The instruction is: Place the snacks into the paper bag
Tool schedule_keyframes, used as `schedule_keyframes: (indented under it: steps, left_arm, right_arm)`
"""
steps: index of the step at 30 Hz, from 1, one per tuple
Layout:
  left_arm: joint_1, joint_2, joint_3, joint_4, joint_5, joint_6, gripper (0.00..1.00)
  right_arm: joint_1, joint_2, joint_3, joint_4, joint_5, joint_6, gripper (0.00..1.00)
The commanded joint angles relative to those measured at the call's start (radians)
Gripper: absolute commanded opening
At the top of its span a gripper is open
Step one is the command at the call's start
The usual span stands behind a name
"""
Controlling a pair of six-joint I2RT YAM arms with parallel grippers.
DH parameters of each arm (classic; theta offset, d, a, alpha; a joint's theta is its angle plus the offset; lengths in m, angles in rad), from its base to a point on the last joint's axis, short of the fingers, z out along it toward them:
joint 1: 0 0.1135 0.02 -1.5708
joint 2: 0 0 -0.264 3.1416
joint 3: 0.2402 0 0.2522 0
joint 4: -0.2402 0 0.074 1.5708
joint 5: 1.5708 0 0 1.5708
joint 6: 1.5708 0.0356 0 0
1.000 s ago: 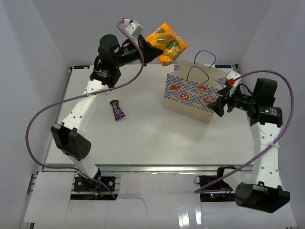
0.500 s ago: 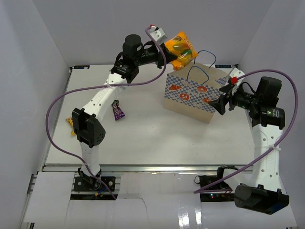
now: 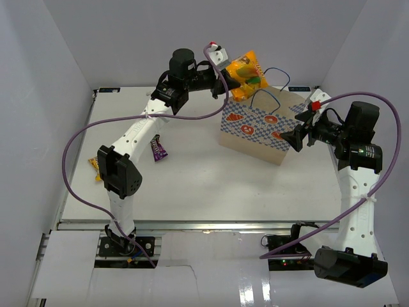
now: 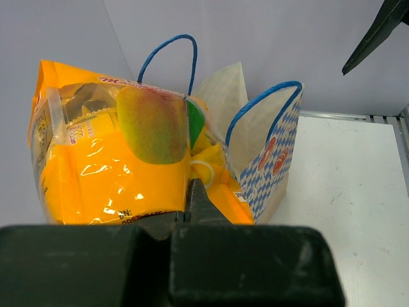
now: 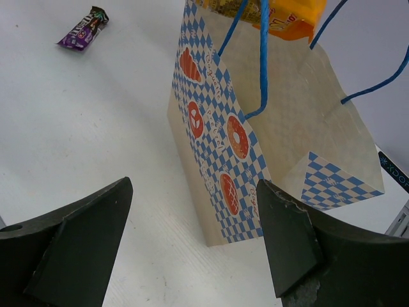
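On the white surface (image 3: 192,185), the upright cream checkered paper bag (image 3: 255,131) is standing toward the far right, with the right hand (image 3: 296,137) gaping wide just beside it, seemingly not touching. The left hand (image 3: 229,74) is pinching the orange crinkly snack bag (image 3: 248,71) over the paper bag's open mouth. The small purple candy packet (image 3: 157,148) is lying well apart to the left.

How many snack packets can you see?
3: orange bag held near the top of the paper bag; purple packet on the table; yellow packet beside the left arm. Others may be hidden.
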Motion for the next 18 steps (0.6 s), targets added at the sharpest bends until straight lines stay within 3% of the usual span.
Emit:
schedule_keyframes:
  steps: [1,18]
  left_arm:
    - [-0.006,-0.112,0.012,0.062,0.038,0.097,0.00]
    - [-0.012,-0.087,0.030,0.005,0.078,0.338,0.00]
  right_arm:
    - [-0.003,-0.009,0.026,0.045,-0.024,0.020,0.84]
    - [-0.003,-0.001,-0.006,0.155,-0.071,0.118,0.84]
